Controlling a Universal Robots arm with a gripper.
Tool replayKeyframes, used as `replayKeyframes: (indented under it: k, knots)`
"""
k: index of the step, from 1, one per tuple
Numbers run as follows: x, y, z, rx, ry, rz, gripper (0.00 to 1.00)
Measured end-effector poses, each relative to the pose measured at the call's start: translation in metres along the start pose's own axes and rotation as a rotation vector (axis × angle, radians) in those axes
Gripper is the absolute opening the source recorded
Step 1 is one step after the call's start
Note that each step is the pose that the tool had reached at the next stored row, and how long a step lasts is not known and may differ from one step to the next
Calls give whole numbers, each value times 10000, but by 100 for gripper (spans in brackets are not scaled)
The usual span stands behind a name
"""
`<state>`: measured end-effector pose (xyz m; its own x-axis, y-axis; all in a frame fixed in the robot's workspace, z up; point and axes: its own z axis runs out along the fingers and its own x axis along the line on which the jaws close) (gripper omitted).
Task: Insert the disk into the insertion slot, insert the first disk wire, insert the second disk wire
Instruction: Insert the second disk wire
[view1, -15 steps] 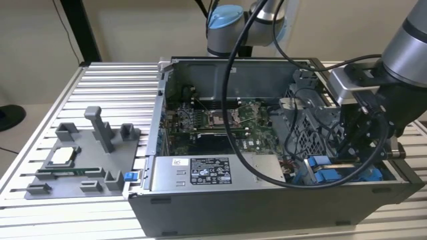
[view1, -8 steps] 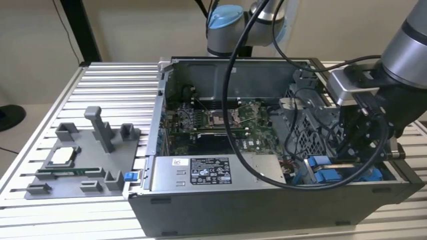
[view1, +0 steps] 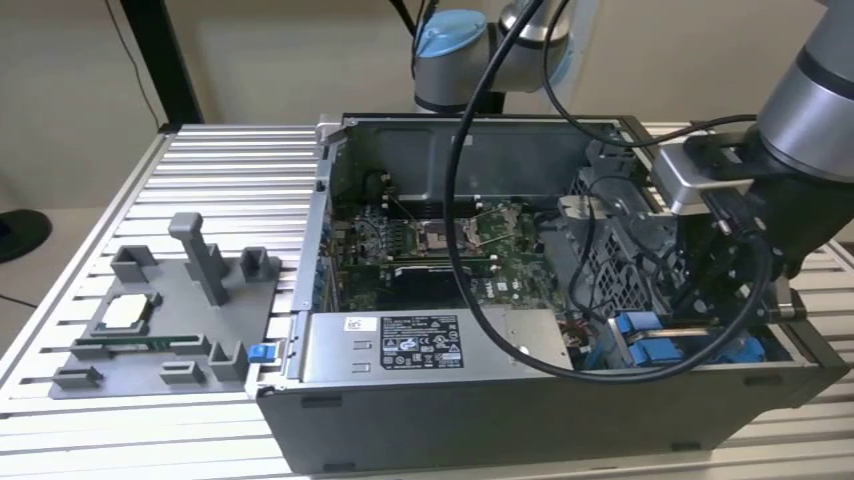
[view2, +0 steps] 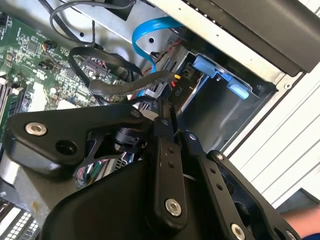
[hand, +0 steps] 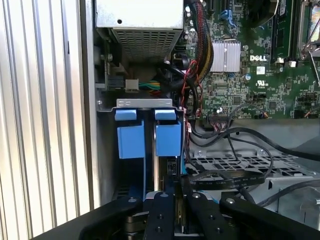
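The open computer case (view1: 534, 400) stood on the slatted tabletop (view1: 214, 170), with the arm reaching down into its corner at the exterior view's right. The end effector (hand: 176, 200) sat low inside the case, directly over the insertion slot (hand: 145, 105), a grey metal bay carrying two blue plastic clips side by side. In both wrist views its fingers (view2: 165, 165) were pressed together with almost no gap, clenched around something thin and dark whose identity could not be made out. The disk (view1: 667, 352) appeared seated in the bay, its blue carrier showing at the case edge in the exterior view. A light blue flat cable (view2: 150, 30) looped above the bay in the second wrist view, and black wires (hand: 230, 175) ran across the perforated cage (hand: 240, 165) beside the end effector. The green motherboard (view1: 441, 240) lay in the middle of the case, next to the grey power-supply box (view1: 427, 345). A grey fixture tray (view1: 160, 330) rested on the tabletop, well apart on the exterior view's left.
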<state>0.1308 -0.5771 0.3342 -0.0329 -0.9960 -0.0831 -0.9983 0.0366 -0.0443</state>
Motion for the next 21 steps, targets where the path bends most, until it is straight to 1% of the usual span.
replayKeyframes:
  k: [3, 4, 6, 8, 11, 17, 19, 21]
  knots:
    - [0, 1, 6, -2, -13, 1, 0]
    - [1, 2, 14, -3, -29, 3, 100]
    - [1, 1, 8, -1, -20, 3, 100]
    - [-3, -1, -20, -1, -17, 2, 100]
    - [-11, -5, -131, -15, -10, 2, 100]
    - [-30, -15, -361, -71, -8, 10, 100]
    - [-35, -18, -421, -86, -7, 11, 100]
    - [-36, -19, -435, -93, -8, 12, 100]
